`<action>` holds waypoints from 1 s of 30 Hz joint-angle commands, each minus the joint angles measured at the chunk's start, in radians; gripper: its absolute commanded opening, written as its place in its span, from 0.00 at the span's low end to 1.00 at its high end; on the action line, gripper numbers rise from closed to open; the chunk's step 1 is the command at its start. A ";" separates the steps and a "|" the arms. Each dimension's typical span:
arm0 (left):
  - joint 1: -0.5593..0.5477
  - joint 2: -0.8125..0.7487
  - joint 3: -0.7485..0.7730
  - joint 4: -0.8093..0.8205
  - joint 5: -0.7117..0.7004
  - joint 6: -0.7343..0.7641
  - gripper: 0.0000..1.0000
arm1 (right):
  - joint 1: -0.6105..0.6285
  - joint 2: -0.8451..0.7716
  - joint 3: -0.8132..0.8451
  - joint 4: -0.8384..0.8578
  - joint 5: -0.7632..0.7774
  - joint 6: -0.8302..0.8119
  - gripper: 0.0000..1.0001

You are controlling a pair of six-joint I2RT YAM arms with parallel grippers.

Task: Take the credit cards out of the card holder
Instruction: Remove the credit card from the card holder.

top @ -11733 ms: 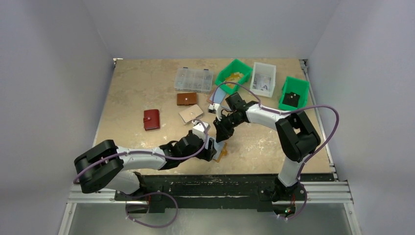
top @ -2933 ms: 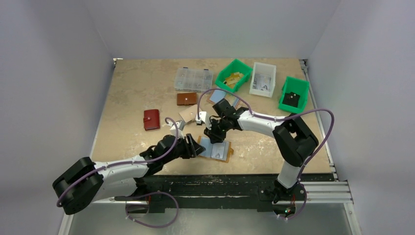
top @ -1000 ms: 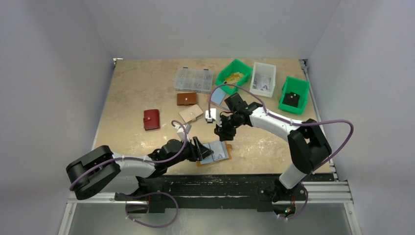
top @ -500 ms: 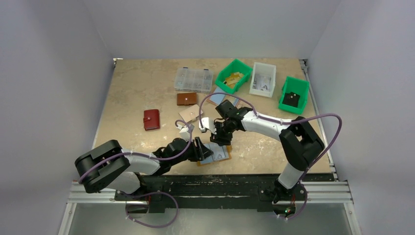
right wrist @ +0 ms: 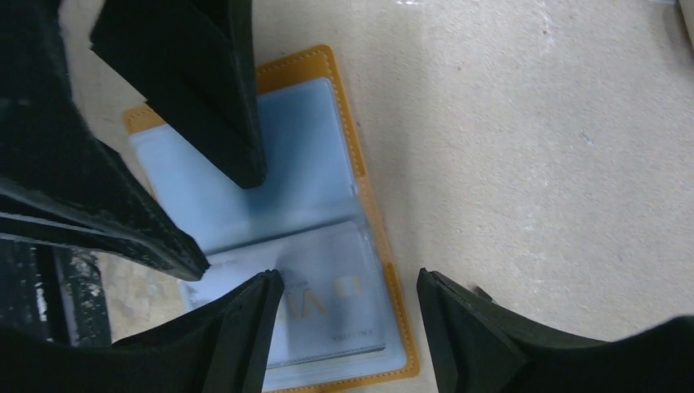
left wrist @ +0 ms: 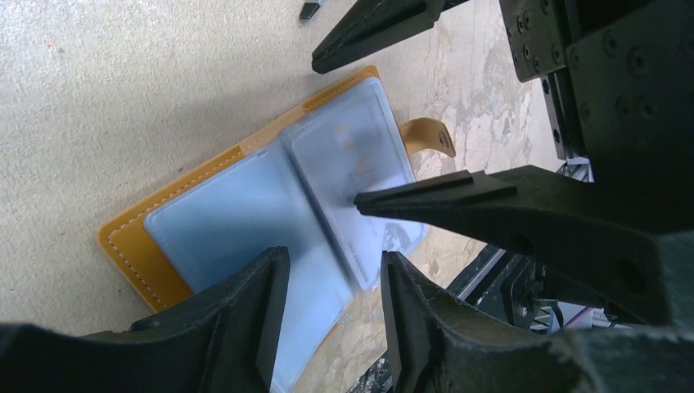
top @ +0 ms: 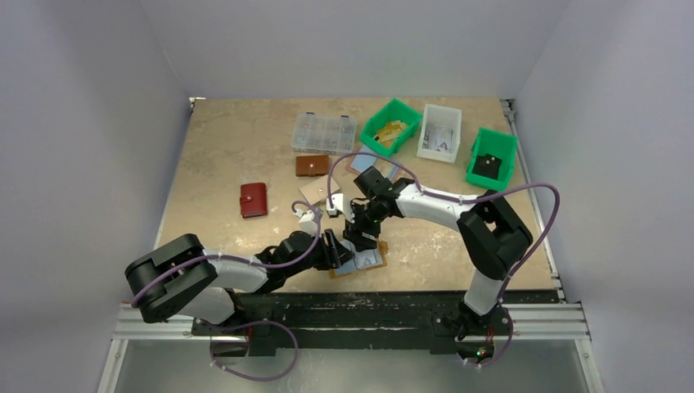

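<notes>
Seen from above, the bench (top: 237,139) carries, from the left, a closed red wallet (top: 253,200), a brown wallet (top: 312,165), and the open card holder (top: 372,260) near the front edge between the two arm bases. The left pincer (top: 334,250) sits at its left edge and the right pincer (top: 358,236) over its far side. From this height neither the jaws nor the slots can be read.

The left wrist view supplies the detail: a mustard border, pale blue-grey sleeves, and a snap tab (left wrist: 430,136) curling off one short edge. The left pincer's jaws stand apart, with their tips over the near edge of the holder by its fold. Whether they press on it cannot be told. This view also catches both right fingers (left wrist: 446,192), one beyond the holder's far edge and the other with its tip touching the right-hand sleeve.

The right wrist view shows more plainly the lettering on a credit card (right wrist: 327,319) lying inside that sleeve. The right pincer's jaws are wide apart above it and grip nothing.

The containers appear in the top view alone, along the far side:
- A clear organiser box (top: 324,133) has many small compartments, with contents too small to tell.
- A green bin (top: 368,129) holds yellowish pieces.
- A white bin (top: 425,131) holds pale printed items.
- A second green bin (top: 474,160), near the right edge, holds one dark object.
</notes>
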 commanded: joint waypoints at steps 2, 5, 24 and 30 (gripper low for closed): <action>-0.001 -0.024 0.036 -0.013 -0.014 0.008 0.48 | -0.021 -0.039 0.062 -0.058 -0.142 0.003 0.72; -0.005 -0.046 0.066 -0.057 -0.010 0.028 0.48 | -0.092 -0.068 0.079 -0.113 -0.197 -0.037 0.72; -0.192 0.231 0.588 -0.820 -0.356 -0.015 0.57 | -0.255 -0.157 0.067 -0.119 -0.219 -0.044 0.71; -0.203 0.260 0.646 -0.910 -0.384 -0.009 0.59 | -0.257 -0.152 0.065 -0.117 -0.214 -0.045 0.71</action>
